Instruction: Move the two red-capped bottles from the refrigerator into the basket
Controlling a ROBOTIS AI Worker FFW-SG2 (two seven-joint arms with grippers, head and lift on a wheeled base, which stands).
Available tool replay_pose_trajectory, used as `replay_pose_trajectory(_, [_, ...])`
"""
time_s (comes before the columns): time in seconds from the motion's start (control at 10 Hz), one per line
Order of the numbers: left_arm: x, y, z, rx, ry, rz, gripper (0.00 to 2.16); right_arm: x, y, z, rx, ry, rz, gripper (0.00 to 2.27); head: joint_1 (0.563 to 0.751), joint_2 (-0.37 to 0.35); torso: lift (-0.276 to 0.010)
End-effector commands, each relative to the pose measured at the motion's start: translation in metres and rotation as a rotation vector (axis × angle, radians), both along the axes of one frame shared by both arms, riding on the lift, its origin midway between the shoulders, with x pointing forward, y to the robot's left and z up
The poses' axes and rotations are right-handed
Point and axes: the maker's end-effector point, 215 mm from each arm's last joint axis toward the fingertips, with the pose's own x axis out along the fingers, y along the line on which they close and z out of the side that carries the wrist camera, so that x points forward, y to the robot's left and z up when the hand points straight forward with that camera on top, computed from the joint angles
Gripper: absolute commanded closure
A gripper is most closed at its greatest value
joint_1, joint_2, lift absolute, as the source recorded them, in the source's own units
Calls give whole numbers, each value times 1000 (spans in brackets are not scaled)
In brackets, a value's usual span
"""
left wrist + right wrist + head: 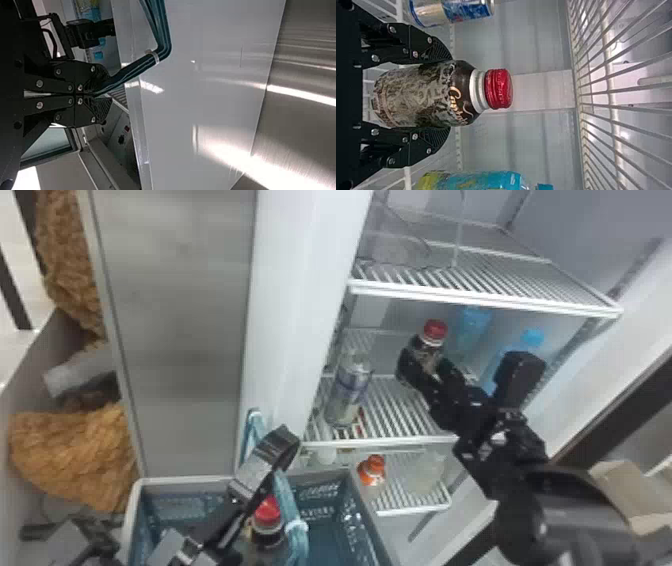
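The right gripper [445, 94] is closing around a red-capped bottle [427, 95] inside the refrigerator [595, 235]; its two fingers are standing apart by the bottle's width and touching both sides. The bottle is standing upright above the middle shelf [380, 441], well behind the front edge; whether its base is touching the wires, I cannot tell. A can [347, 390] is standing near that shelf's left edge. The left gripper [95, 95] is pinching the blue-green handle [134, 67] of the basket [320, 500], fingers pressed nearly together. The other red-capped bottle [267, 530] is resting inside, between the basket's left and right edges. The step in hand seems to be taking out the second red-capped bottle; the next move is calling for lifting it clear, drawing it past the shelf's front edge, then lowering it over the basket's right edge.
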Motion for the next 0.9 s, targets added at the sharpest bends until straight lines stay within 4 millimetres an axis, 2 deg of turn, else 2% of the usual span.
replay_pose_trajectory(0.0, [-2,-2,-1,0,2,-7,1204,-18,6,5,-8,1,15,1276,680,-350,0])
replay_pose_trajectory(0.4, [-3,-4,2,-9,1,-9,1204,-71,13,27,-61,18,23,1276,695,-350,0])
replay_pose_trajectory(0.6, [-2,-4,2,-8,-2,-9,1204,-102,30,42,-64,22,52,1276,695,-350,0])
replay_pose_trajectory(0.8, [-4,-4,1,-10,5,-11,1204,-131,43,36,-52,70,73,1276,695,-350,0])
